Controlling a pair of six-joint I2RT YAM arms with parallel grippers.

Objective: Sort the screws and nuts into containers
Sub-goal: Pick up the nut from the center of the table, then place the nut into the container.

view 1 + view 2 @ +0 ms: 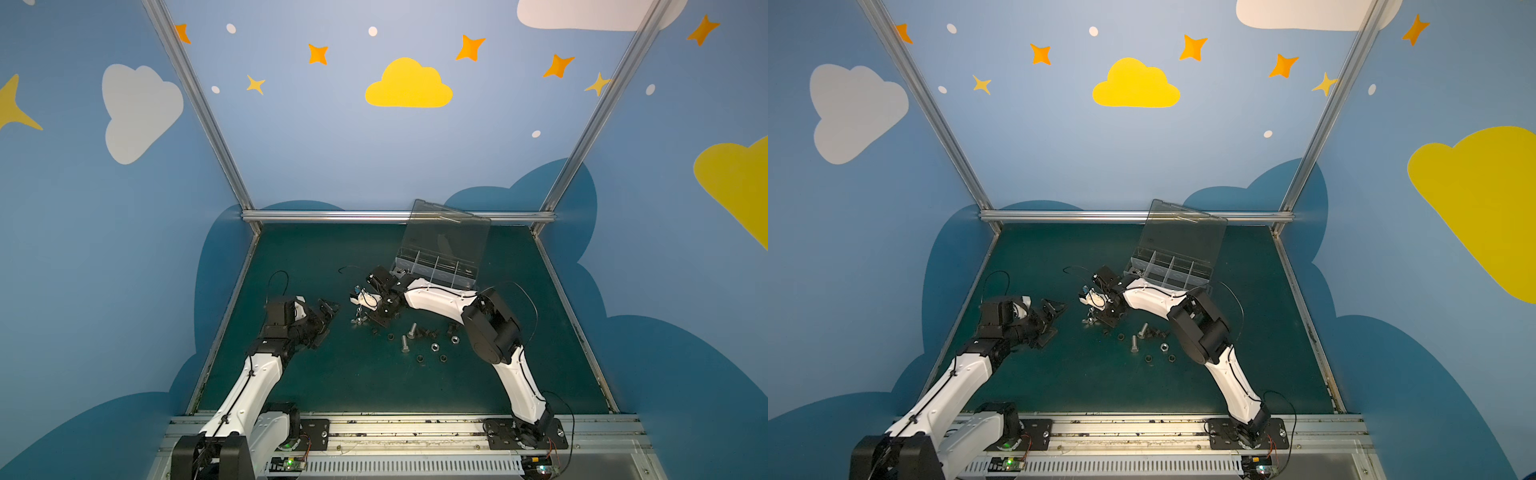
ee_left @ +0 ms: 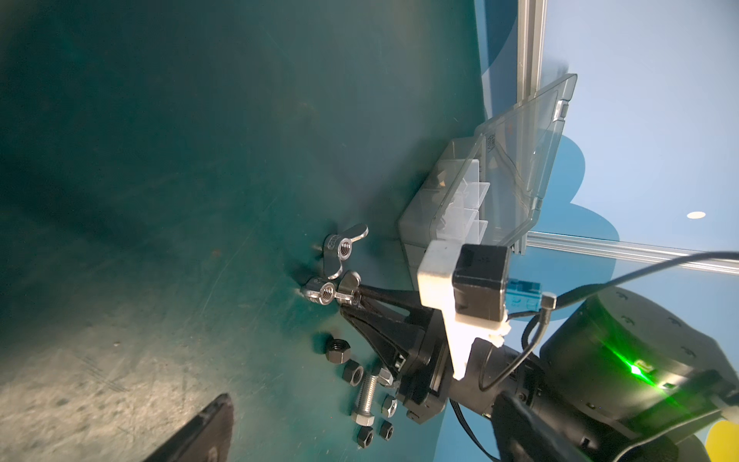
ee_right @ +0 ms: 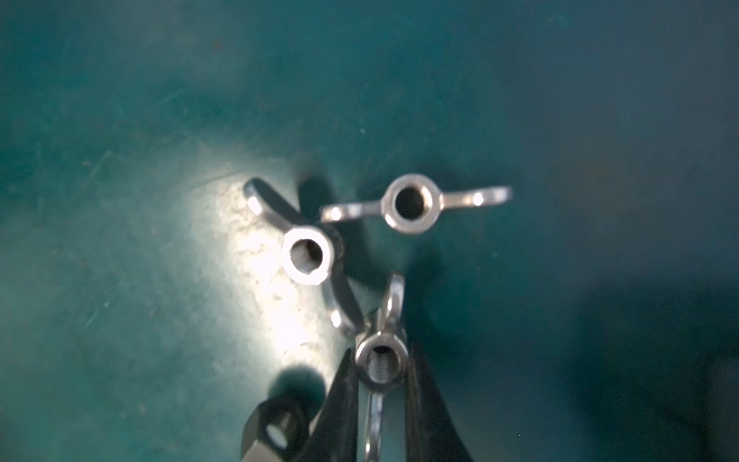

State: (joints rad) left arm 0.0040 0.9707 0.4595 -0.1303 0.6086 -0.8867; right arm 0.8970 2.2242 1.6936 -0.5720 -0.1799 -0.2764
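Grasp step: right fingers clamp winged piece near organizer box; left fingers spread, empty. Next: lift, carry into compartment.

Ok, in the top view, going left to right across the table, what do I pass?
From the left: left hand → wing nuts → bolt → silver nut → right elbow.

Dim, wide-angle views; glare whitens the dark green table mat beside blurred shiny silver winged pieces.
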